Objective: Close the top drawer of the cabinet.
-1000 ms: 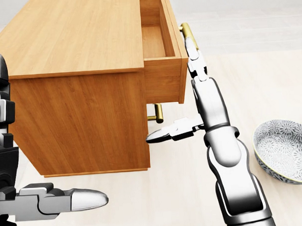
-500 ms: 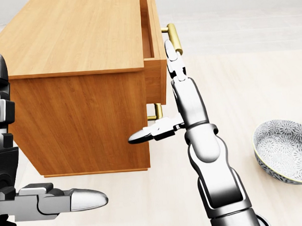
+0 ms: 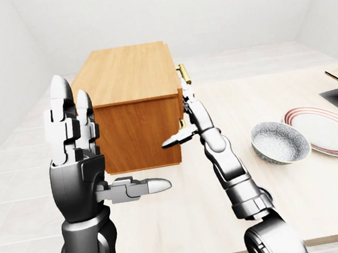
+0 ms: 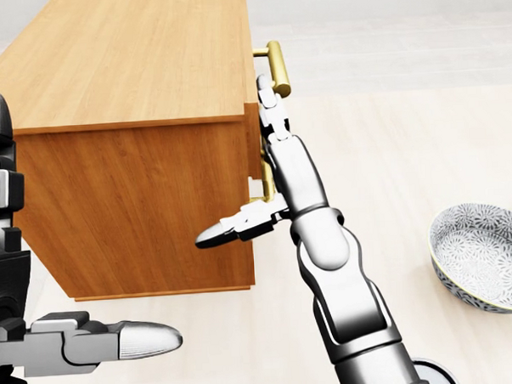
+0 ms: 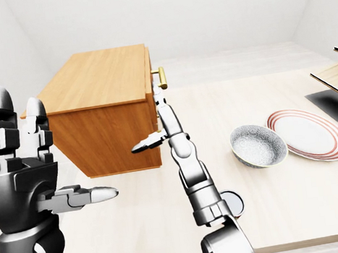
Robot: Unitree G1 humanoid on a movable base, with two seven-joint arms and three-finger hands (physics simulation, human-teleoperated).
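Right robot hand [image 4: 267, 149], fingers spread and holding nothing, lies flat against the top drawer [image 4: 252, 141] beside its brass handle [image 4: 276, 68].

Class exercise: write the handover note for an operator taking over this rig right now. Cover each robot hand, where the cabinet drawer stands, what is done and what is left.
Right robot hand: open, fingers flat against the top drawer front, just below its brass handle.
Left robot hand: open, raised, holding nothing.
Cabinet: on the table, left of the patterned bowl.
Done: drawer pushed nearly flush.
Left: check it is fully seated, then withdraw the right robot hand.
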